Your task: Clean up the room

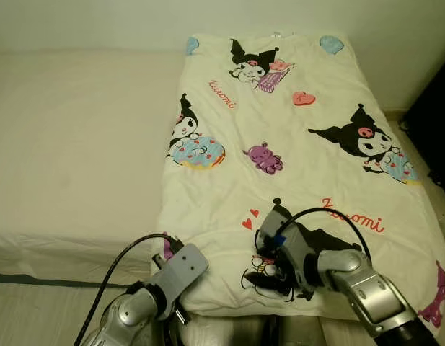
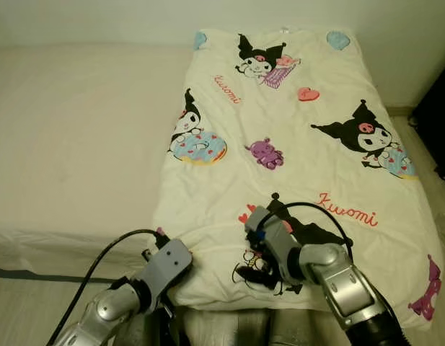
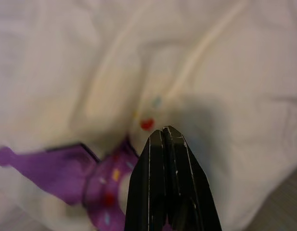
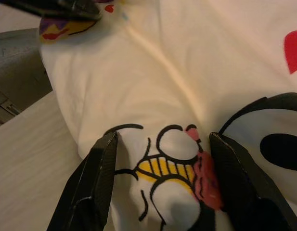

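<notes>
Right tool (image 4: 160,185) spread wide, fingers (image 4: 90,183) straddling a raised fold of the cartoon-print blanket (image 1: 294,166) near its front edge; cloth sits between the fingers, not yet pinched. From the head views the right tool's tips show dark against the blanket, left of its own wrist body.

Left tool (image 3: 168,139) clenched, fingers pressed flat together, tips at the blanket's front left corner by a purple print (image 3: 57,168). No cloth is caught between them.

Blanket lies spread flat on the right half of the bed (image 1: 71,158), front edge hanging just over the bed's front edge, far edge close to the wall (image 1: 99,21). Left half of the bed is bare mattress. Floor strip (image 1: 34,310) shows below the front edge. Dark object (image 1: 435,122) at right, cut off by the frame, unidentifiable.
</notes>
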Robot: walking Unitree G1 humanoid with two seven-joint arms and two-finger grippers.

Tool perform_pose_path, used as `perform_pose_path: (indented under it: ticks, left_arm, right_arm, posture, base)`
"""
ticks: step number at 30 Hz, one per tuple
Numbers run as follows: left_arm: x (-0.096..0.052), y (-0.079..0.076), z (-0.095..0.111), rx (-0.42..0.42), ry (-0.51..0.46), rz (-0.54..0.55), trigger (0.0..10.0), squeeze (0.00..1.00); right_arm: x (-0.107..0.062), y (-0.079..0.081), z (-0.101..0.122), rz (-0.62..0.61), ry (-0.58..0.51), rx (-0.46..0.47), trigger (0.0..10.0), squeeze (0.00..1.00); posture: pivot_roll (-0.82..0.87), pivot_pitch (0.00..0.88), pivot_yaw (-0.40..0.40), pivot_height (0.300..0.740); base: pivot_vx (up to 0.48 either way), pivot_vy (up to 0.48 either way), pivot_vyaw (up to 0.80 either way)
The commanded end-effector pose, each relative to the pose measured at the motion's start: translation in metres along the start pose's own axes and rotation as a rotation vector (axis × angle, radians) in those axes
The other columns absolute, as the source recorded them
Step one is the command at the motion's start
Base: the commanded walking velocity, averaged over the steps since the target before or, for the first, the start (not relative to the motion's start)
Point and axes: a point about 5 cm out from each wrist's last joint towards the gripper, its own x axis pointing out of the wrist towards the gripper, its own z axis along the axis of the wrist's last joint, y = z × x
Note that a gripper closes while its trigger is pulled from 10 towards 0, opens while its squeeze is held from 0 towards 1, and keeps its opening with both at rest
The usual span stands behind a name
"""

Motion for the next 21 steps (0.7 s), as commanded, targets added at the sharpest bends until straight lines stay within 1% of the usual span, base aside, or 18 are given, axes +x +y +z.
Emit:
perform_pose_path:
  ticks: [1,2,4,5,6,7,8,9,10,11,12,13,15,16,18,19,20,21]
  left_arm:
    - [-0.004,0.002,-0.007,-0.018,0.02,0.019,10.0,0.0]
    - [-0.004,0.005,-0.006,-0.025,0.01,0.031,10.0,0.0]
    - [-0.007,0.019,0.001,-0.098,-0.046,0.112,10.0,0.0]
    - [-0.007,0.019,0.001,-0.098,-0.046,0.112,10.0,0.0]
    - [-0.011,0.036,0.008,-0.203,-0.11,0.208,10.0,0.0]
    - [-0.011,0.036,0.008,-0.203,-0.11,0.208,10.0,0.0]
    - [-0.015,0.048,0.011,-0.287,-0.147,0.274,10.0,0.0]
    - [-0.015,0.048,0.011,-0.287,-0.147,0.274,10.0,0.0]
    - [-0.018,0.057,0.013,-0.341,-0.172,0.322,10.0,0.0]
    - [-0.018,0.057,0.013,-0.341,-0.172,0.322,10.0,0.0]
    - [-0.02,0.066,0.014,-0.368,-0.187,0.383,10.0,0.0]
    - [-0.02,0.066,0.014,-0.368,-0.187,0.383,10.0,0.0]
    - [-0.023,0.077,0.012,-0.333,-0.17,0.507,10.0,0.0]
    - [-0.023,0.077,0.012,-0.333,-0.17,0.507,10.0,0.0]
    - [-0.027,0.084,0.004,-0.333,-0.129,0.639,10.0,0.0]
    - [-0.028,0.086,0.001,-0.343,-0.118,0.682,10.0,0.0]
    - [-0.028,0.086,0.001,-0.343,-0.118,0.682,10.0,0.0]
    - [-0.033,0.088,-0.007,-0.376,-0.074,0.745,10.0,0.0]
  right_arm:
    - [0.003,0.007,-0.001,0.02,-0.026,0.03,10.0,0.0]
    - [0.003,0.008,0.003,0.019,-0.055,0.037,10.0,0.0]
    - [-0.007,0.004,0.037,0.016,-0.294,0.105,10.0,0.0]
    - [-0.007,0.004,0.037,0.016,-0.294,0.105,10.0,0.0]
    - [-0.021,-0.002,0.064,0.001,-0.485,0.15,10.0,0.0]
    - [-0.021,-0.002,0.064,0.001,-0.485,0.15,10.0,0.0]
    - [-0.029,-0.009,0.076,-0.041,-0.568,0.176,10.0,0.0]
    - [-0.029,-0.009,0.076,-0.041,-0.568,0.176,10.0,0.0]
    - [-0.035,-0.015,0.083,-0.088,-0.619,0.195,10.0,0.0]
    - [-0.035,-0.015,0.083,-0.088,-0.619,0.195,10.0,0.0]
    - [-0.037,-0.025,0.085,-0.198,-0.631,0.206,10.0,0.0]
    - [-0.037,-0.025,0.085,-0.198,-0.631,0.206,10.0,0.0]
    - [-0.033,-0.042,0.072,-0.451,-0.607,0.231,10.0,0.0]
    - [-0.033,-0.042,0.072,-0.451,-0.607,0.231,10.0,0.0]
    - [-0.025,-0.043,0.054,-0.637,-0.569,0.244,10.0,0.0]
    - [-0.023,-0.041,0.048,-0.687,-0.556,0.249,10.0,0.0]
    - [-0.023,-0.041,0.048,-0.687,-0.556,0.249,10.0,0.0]
    - [-0.019,-0.036,0.038,-0.752,-0.536,0.259,10.0,0.0]
  posture:
    - [-0.05,0.23,0.047,0.579]
    - [-0.05,0.23,0.047,0.579]
    - [-0.06,0.223,0.048,0.579]
    - [-0.06,0.223,0.048,0.579]
    - [-0.06,0.219,0.047,0.579]
    - [-0.06,0.219,0.047,0.579]
    - [-0.06,0.212,0.043,0.579]
    - [-0.06,0.212,0.043,0.579]
    - [-0.06,0.207,0.04,0.579]
    - [-0.06,0.207,0.04,0.579]
    - [-0.07,0.205,0.038,0.579]
    - [-0.07,0.205,0.038,0.579]
    - [-0.07,0.186,0.042,0.579]
    - [-0.07,0.186,0.042,0.579]
    - [-0.07,0.17,0.048,0.579]
    - [-0.07,0.17,0.048,0.579]
    - [-0.07,0.17,0.048,0.579]
    - [-0.08,0.163,0.054,0.579]
  base:
    - [0.0,0.0,0.0]
    - [0.0,0.0,0.0]
    - [0.0,0.0,0.0]
    - [0.0,0.0,0.0]
    - [0.0,0.0,0.0]
    - [0.0,0.0,0.0]
    - [0.0,0.0,0.0]
    - [0.0,0.0,0.0]
    - [0.0,0.0,0.0]
    - [0.0,0.0,0.0]
    - [0.0,0.0,0.0]
    - [0.0,0.0,0.0]
    - [0.0,0.0,0.0]
    - [0.0,0.0,0.0]
    - [0.0,0.0,0.0]
    - [0.0,0.0,0.0]
    - [0.0,0.0,0.0]
    - [0.0,0.0,0.0]
